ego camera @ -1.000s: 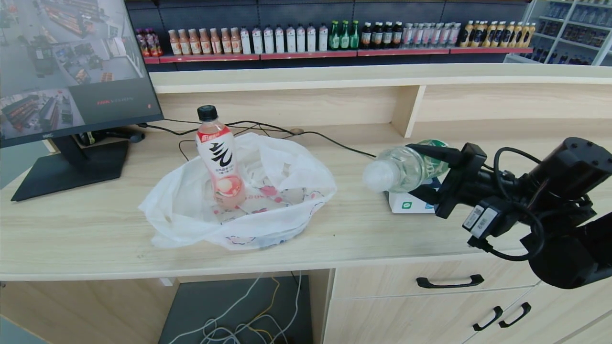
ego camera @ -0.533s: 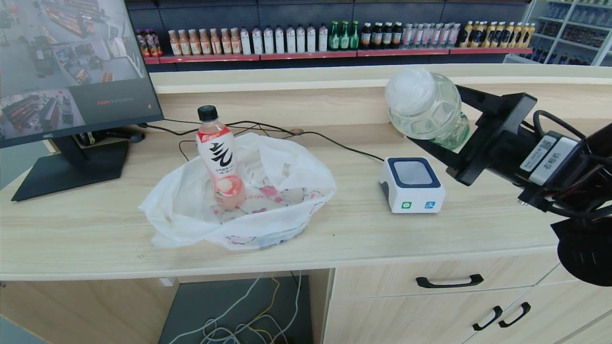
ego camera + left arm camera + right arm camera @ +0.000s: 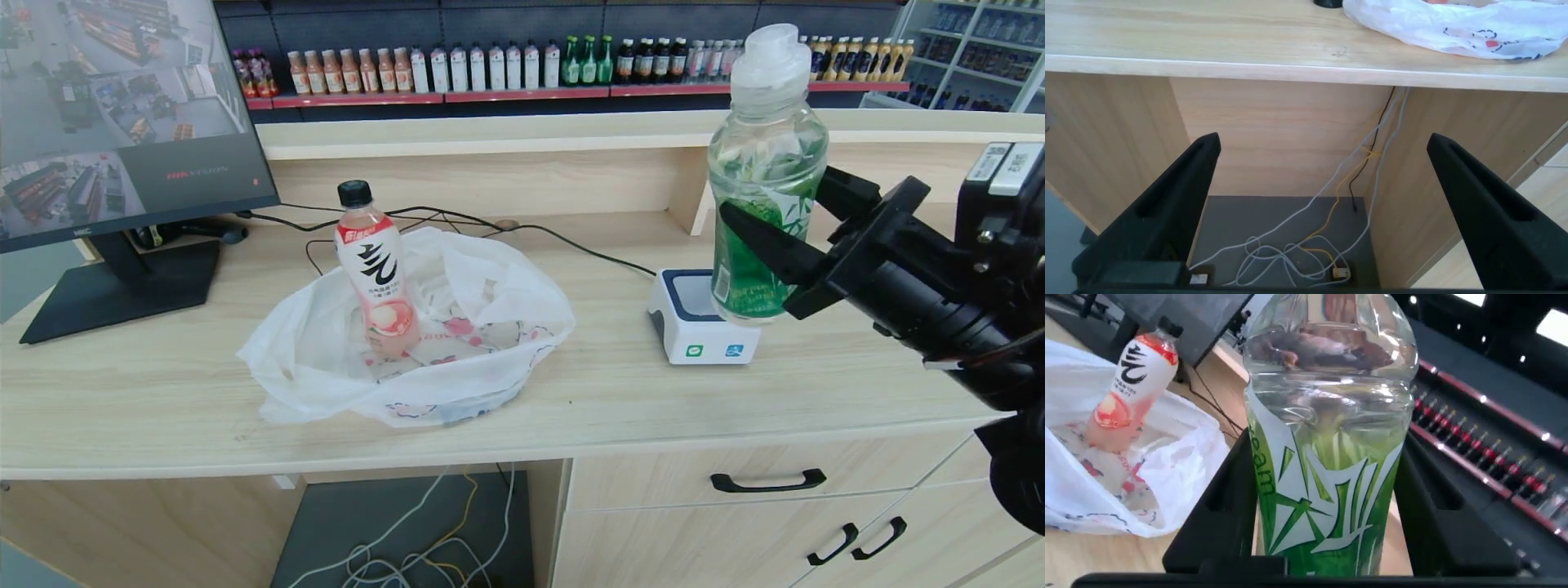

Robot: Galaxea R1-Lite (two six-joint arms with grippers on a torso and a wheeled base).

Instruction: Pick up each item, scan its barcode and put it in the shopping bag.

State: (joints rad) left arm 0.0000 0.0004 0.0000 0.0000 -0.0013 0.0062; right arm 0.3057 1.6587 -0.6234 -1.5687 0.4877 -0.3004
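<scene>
Our right gripper (image 3: 771, 200) clamps the green bottle (image 3: 763, 122) upright over the scanner (image 3: 694, 335), at 3 o'clock from the shopping bag (image 3: 490, 327), likely readying it to stand beside the pink bottle (image 3: 375, 278). Half a second ago it lay tilted, cap toward us. Our left gripper (image 3: 1323, 143) is wide open in front of the counter (image 3: 1208, 33), a little above its top.

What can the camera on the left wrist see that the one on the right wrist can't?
Left wrist only: the open black left claw, a little higher than the top of the light wooden counter, and loose cables on the floor under it. Right wrist only: the right claw shut on a clear green-labelled plastic bottle, plus a pink black-capped drink bottle standing in the white plastic shopping bag. Both: that bag on that counter.
</scene>
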